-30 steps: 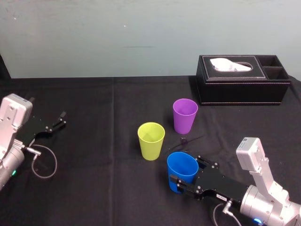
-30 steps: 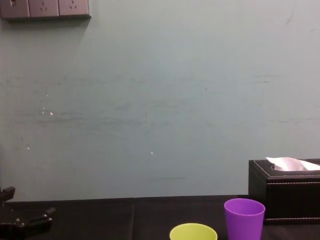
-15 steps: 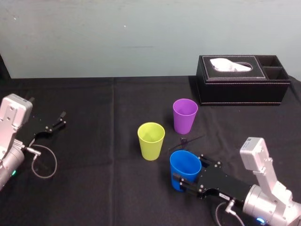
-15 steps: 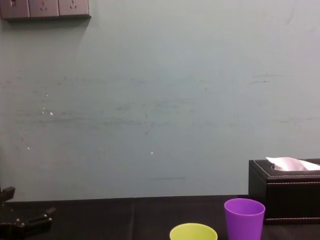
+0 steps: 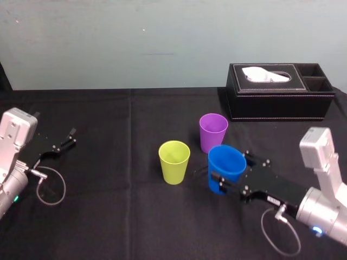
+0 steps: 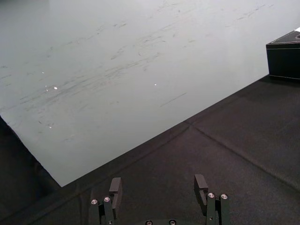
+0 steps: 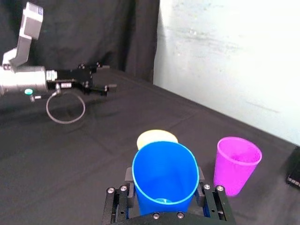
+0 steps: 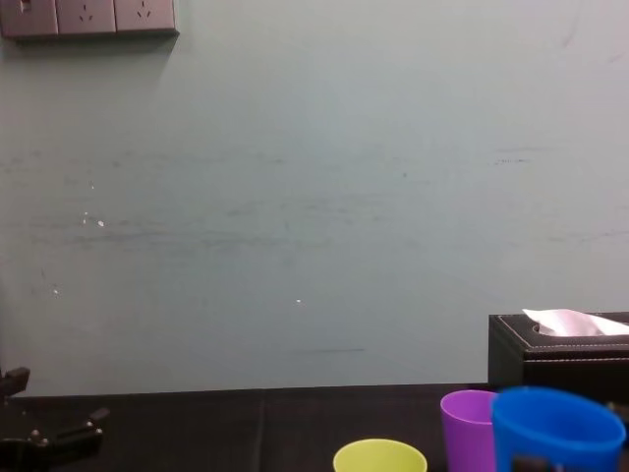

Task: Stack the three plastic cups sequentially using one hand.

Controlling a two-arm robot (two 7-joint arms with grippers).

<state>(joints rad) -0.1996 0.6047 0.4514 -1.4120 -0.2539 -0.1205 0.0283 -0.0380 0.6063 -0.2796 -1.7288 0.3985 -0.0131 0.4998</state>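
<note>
The black-clothed table (image 5: 108, 216) runs from me out to the pale wall. At its far right stands the black tissue box (image 5: 279, 91), with a white tissue poking from its slot.

My right pincer (image 5: 232, 169) reaches in from the near right and is clamped on the blue cup (image 5: 225, 160), one finger on either side of its wall, mouth up. My left pincer (image 6: 158, 187) is held still above the left edge of the table, well apart from the cups. Its fingers are spread and nothing is between them.

The blue cup is right of centre, just nearer than the purple cup (image 5: 213, 132). In the chest view it overlaps that cup's right side. Its base is clear of the cloth. The purple cup stands upright on the cloth. The yellow-green cup (image 5: 174, 162) stands upright at centre, left of the blue one and apart from both.
</note>
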